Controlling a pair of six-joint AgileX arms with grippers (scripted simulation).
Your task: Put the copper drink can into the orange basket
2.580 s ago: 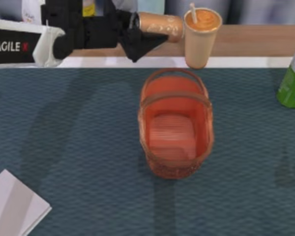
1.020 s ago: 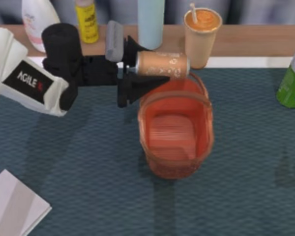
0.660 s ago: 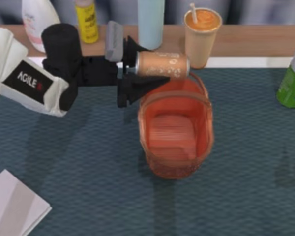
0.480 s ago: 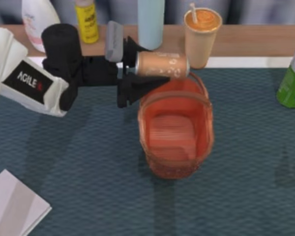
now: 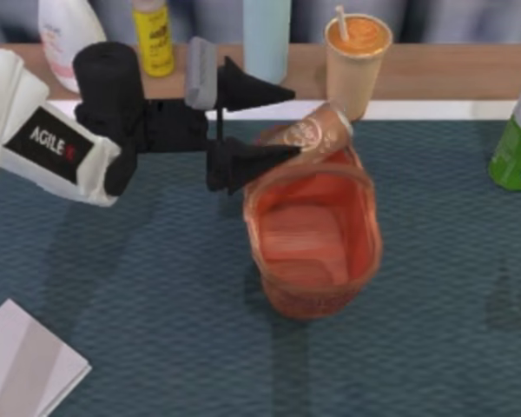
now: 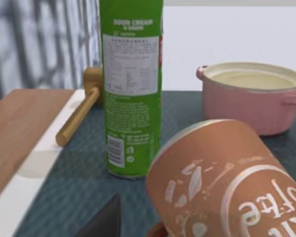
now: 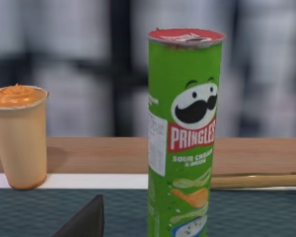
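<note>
The left gripper (image 5: 282,122) hangs above the far left edge of the orange basket (image 5: 365,252), its two black fingers (image 5: 252,91) spread wide apart and holding nothing. The copper drink can (image 5: 311,135) lies tilted just beyond the fingertips, clear of the upper finger and close against the tip of the lower one; whether it touches that tip cannot be told. It rests at the basket's far rim, its dark top toward the tan paper cup (image 5: 356,65) with a straw, which stands just behind it on the wooden ledge (image 5: 451,69). In the left wrist view the can (image 6: 227,182) fills the near field, slanted, with a green crisp tube (image 6: 131,89), a pink pot (image 6: 254,96) and a wooden mallet (image 6: 81,111) on the blue-green table (image 5: 156,287) beyond. The basket sits upright near the table's middle, its hoop handle arching across. A white bottle (image 5: 65,30), a yellow bottle (image 5: 154,35) and a pale blue cylinder (image 5: 267,35) stand along the ledge; a white sheet (image 5: 26,365) lies at the near left corner. The right gripper shows only as a dark fingertip (image 7: 84,219) in the right wrist view, near the crisp tube (image 7: 185,133).
</note>
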